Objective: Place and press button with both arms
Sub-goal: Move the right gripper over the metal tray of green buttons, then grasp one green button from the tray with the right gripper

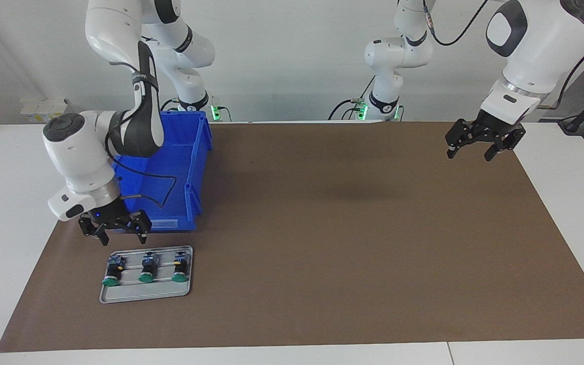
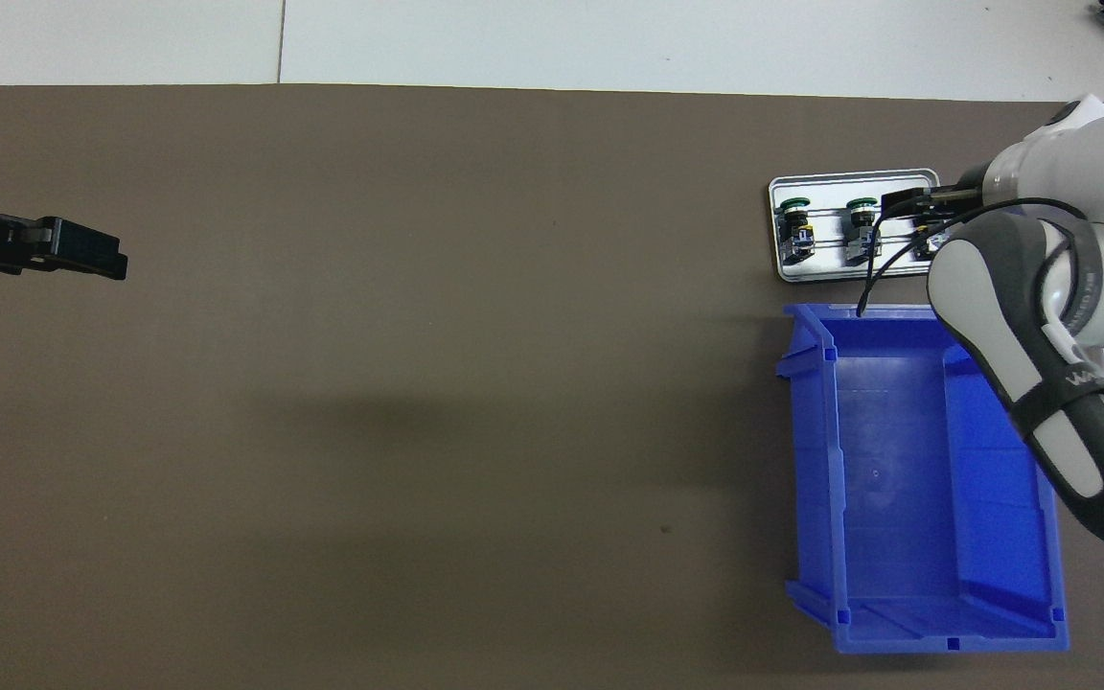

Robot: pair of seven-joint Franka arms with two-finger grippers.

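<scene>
Three identical green-capped buttons lie side by side in a small grey tray (image 1: 145, 296) at the right arm's end of the table: one button (image 1: 113, 271), a second (image 1: 148, 268) and a third (image 1: 180, 267). My right gripper (image 1: 123, 239) hangs open well above the right arm's end of the tray, touching none of them. In the overhead view the right gripper (image 2: 926, 218) covers the button at the right arm's end of the tray (image 2: 854, 275), while two buttons (image 2: 794, 230) (image 2: 861, 230) show. My left gripper (image 1: 469, 154) (image 2: 106, 259) waits open and empty in the air over the left arm's end of the mat.
An empty blue bin (image 1: 198, 167) (image 2: 897, 479) stands next to the tray, nearer to the robots; the right arm reaches over it. A brown mat (image 1: 348, 228) covers the table, with white tabletop around it.
</scene>
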